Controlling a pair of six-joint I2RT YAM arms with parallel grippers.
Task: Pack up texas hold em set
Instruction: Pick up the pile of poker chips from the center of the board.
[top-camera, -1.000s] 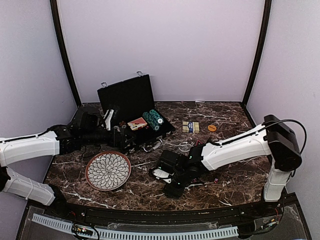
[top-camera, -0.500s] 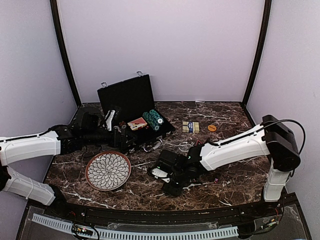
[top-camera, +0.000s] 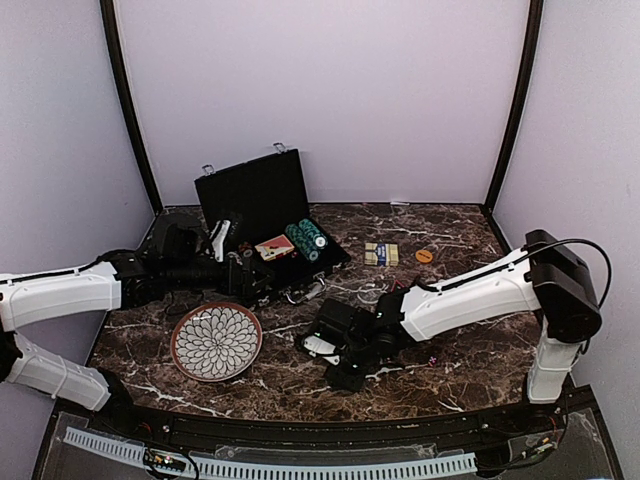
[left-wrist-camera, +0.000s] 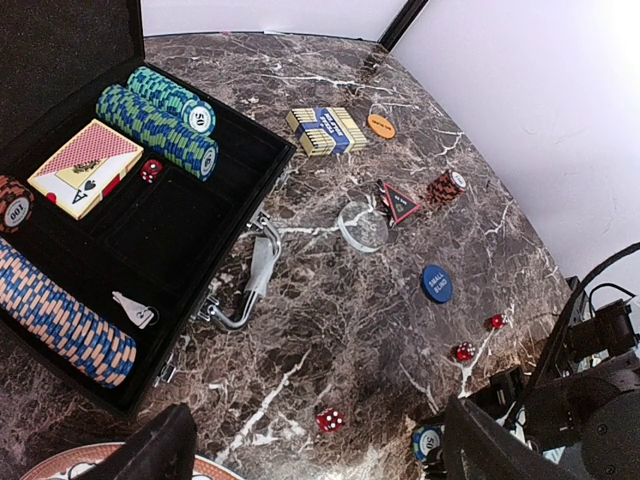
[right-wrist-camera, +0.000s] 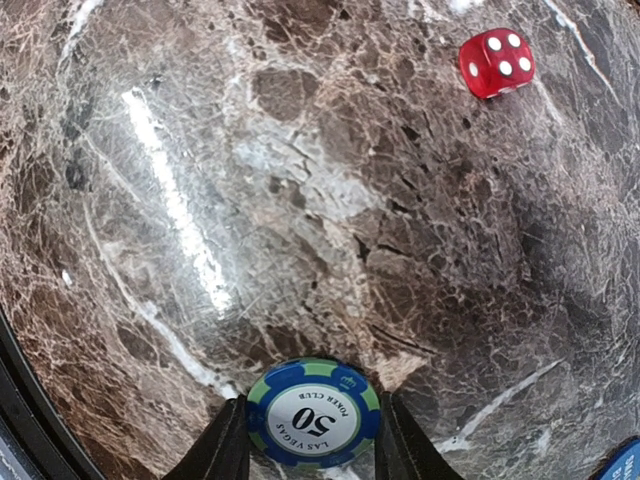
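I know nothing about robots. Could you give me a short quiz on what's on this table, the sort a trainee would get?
1. True or false: the black case stands open, with chips and cards inside.
2. What sits between the fingers of the right pincer? A) a red die B) a blue-and-green chip marked 50 C) a pack of cards
3. Outside the case, a card deck lies beside a round button. What colour is that button?
Key: 1 true; 2 B; 3 orange.
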